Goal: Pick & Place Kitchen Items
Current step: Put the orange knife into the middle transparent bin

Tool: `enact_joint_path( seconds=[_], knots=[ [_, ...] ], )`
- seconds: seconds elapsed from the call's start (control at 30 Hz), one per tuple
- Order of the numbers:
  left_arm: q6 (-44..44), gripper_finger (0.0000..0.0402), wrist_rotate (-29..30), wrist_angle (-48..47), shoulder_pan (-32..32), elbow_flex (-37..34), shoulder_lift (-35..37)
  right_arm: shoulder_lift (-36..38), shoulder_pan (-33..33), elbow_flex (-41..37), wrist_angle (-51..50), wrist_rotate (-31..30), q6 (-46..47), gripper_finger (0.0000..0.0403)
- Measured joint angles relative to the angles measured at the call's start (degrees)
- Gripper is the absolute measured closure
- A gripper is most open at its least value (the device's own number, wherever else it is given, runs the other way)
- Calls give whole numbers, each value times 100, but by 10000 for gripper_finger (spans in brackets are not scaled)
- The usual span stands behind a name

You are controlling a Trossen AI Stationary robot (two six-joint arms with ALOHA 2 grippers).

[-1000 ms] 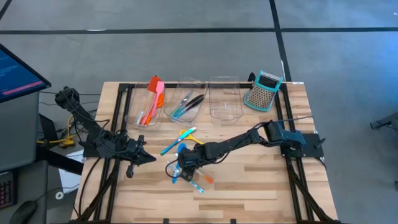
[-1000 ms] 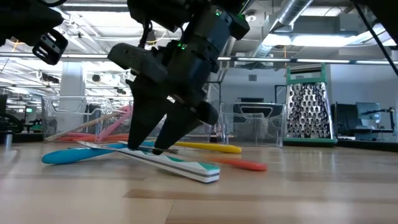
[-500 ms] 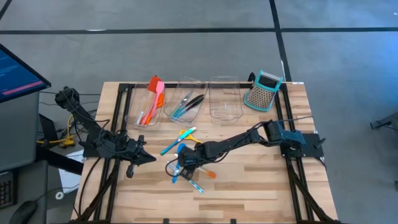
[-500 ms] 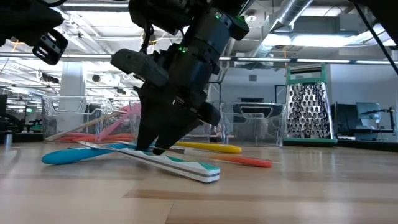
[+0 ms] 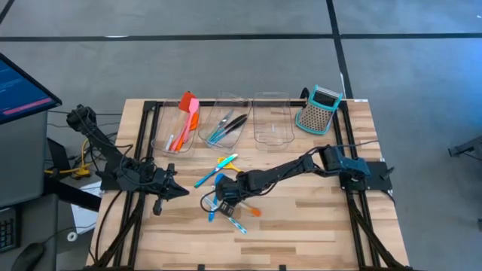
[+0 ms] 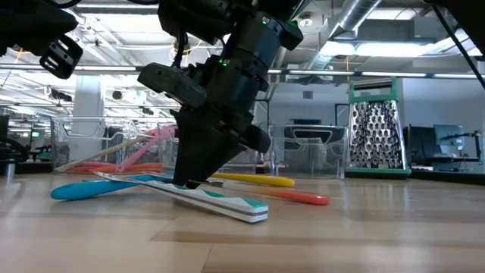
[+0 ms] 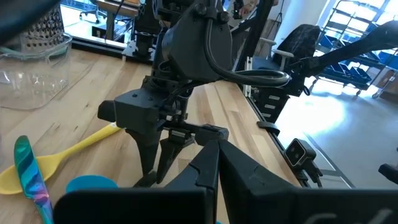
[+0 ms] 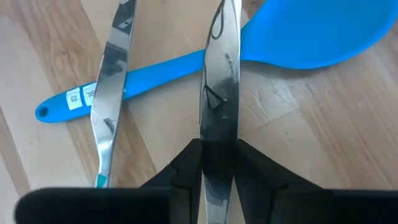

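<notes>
Seen from above, the left gripper (image 5: 175,190) hung at the nine o'clock edge of the wooden table (image 5: 316,233), its fingers pressed together on nothing. At eleven o'clock the first clear plastic bin (image 5: 156,140) held the flat orange and red plastic spatulas (image 5: 188,107). The second clear bin (image 5: 227,97) beside it held slim teal and black utensils (image 5: 226,126), and a third clear bin (image 5: 273,96) sat at twelve.

Just off the table's centre toward seven o'clock, the right gripper (image 5: 221,203) pointed down among the loose pieces. Its fingers (image 8: 186,163) were still parted on either side of a slim shiny metal blade (image 8: 219,106). That blade lay across the long blue plastic spoon (image 8: 311,37), with a second silvery blade (image 8: 112,106) close beside it. A yellow plastic spoon (image 5: 227,159) lay at the gripper's twelve o'clock, an orange plastic utensil (image 5: 252,211) at its four. The teal-and-grey box grater (image 5: 319,109) stood at one o'clock.
</notes>
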State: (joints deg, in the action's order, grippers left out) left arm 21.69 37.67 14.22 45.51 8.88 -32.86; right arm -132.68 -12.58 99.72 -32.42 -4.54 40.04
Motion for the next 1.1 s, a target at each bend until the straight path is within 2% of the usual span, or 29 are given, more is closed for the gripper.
enact_joint_path(
  seconds=[0.73, 1.1],
  knots=[
    [0, 400, 0, 0, 0, 0, 0, -2, -13, 1, -9, 7, 6, 352],
    [0, 400, 1, 0, -1, 0, 0, -46, -31, 379, -256, 100, -315, 362]
  ],
)
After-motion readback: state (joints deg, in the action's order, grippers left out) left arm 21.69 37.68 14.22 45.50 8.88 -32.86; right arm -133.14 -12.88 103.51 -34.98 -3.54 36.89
